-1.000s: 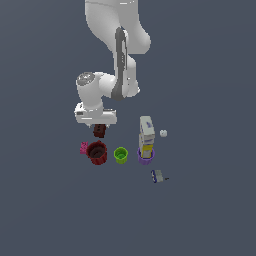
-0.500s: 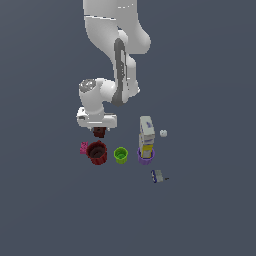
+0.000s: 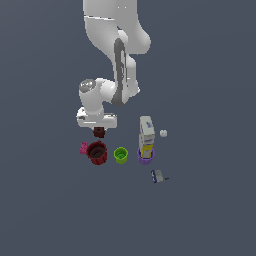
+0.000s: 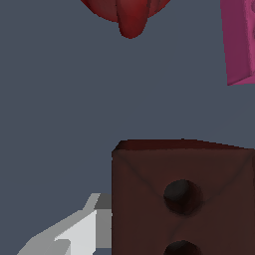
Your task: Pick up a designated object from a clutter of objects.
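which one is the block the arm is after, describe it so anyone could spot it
Find the white arm and look right under its lowest part. The small dark brown block sits there, just behind the dark red mug; unlike the mug it is boxy, with no handle.

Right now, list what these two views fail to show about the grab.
- Pincer: in the exterior view the wrist housing and the brown block hide its tips; open or shut cannot be told.
- Brown block: cut off by the wrist view's edges; only one grey finger shows beside it.
- Small blue-grey item: too small in the exterior view to identify.
- Pink piece: partly behind the red mug.
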`<action>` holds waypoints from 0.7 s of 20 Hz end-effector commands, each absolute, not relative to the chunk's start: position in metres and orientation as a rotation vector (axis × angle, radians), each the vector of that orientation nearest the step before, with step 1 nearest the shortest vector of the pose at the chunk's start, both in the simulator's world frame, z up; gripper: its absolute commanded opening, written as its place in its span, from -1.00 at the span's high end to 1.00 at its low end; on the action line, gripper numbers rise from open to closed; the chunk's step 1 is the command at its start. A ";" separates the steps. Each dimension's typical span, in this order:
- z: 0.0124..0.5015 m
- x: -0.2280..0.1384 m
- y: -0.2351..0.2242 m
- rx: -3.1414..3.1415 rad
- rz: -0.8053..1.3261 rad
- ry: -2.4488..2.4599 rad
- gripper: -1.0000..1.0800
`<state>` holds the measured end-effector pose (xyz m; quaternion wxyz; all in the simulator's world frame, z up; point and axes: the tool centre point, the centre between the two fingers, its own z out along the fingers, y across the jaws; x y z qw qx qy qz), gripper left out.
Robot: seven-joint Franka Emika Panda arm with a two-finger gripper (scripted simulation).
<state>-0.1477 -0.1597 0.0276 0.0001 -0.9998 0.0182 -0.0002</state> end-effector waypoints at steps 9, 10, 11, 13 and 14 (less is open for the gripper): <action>0.038 -0.142 -0.155 -3.141 0.000 0.057 1.00; 0.041 -0.140 -0.154 -3.141 0.000 0.057 1.00; 0.044 -0.138 -0.152 -3.141 0.000 0.058 1.00; 0.053 -0.133 -0.148 -3.141 0.000 0.058 1.00; 0.057 -0.131 -0.146 -3.141 0.000 0.058 1.00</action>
